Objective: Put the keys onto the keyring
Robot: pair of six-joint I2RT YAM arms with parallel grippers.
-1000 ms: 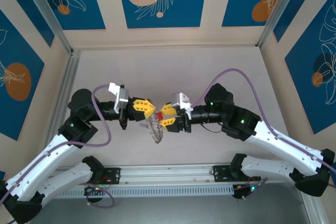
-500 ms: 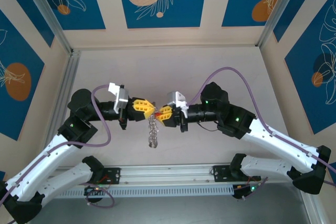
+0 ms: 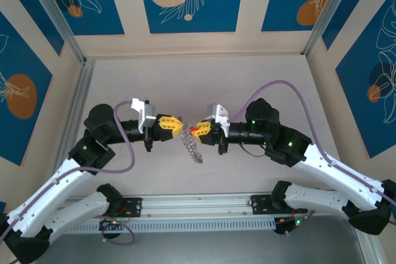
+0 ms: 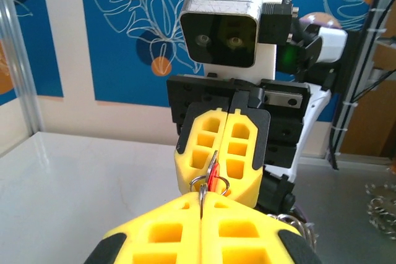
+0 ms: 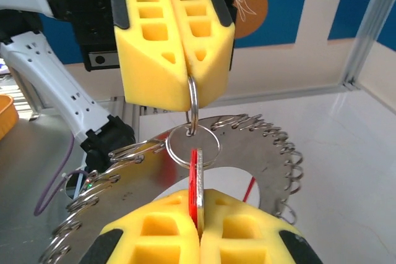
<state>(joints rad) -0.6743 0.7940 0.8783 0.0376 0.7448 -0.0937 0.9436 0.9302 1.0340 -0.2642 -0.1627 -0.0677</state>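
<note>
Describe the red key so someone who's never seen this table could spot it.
Look where the two arms meet above the table. The red key stands edge-on in the right gripper, jaws shut. Its red sets it apart from the silvery keyring beside it.

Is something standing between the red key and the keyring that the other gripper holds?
Nothing visible does. The red key in the right gripper meets the keyring held by the left gripper.

left gripper (image 3: 179, 126) left, right gripper (image 3: 194, 131) right, tips facing, near | keyring (image 3: 193, 148) between them, hung from left gripper, over table (image 3: 185, 78) | key (image 5: 195, 180) in right gripper
</note>
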